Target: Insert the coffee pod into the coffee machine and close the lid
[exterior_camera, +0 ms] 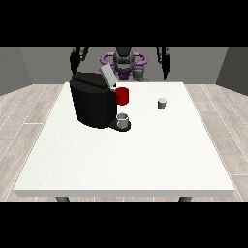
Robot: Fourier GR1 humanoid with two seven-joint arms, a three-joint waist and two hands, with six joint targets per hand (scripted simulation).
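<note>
Near half of the bench (126, 164) bare. Toward the far half: a grey cup (123, 120) sits on the drip base of the black coffee machine (93, 100), which stands toward the far left corner. Lid (107, 76) tilted up, open. A red piece (122, 96) shows at the machine's right side.

Coffee pod (162, 103): small, grey-white, upright, alone toward the far right part of the bench, well apart from the machine.

Beyond the far edge, both hands raised off the bench: hand at the view's left (74, 59), hand at the view's right (165, 60). Fingers too small to read; neither holds anything.

Step in hand, by my judgement: reach for the pod. The hand at the view's right sits nearer. Come down from above, take it by the sides, keep it upright for the open chamber.
</note>
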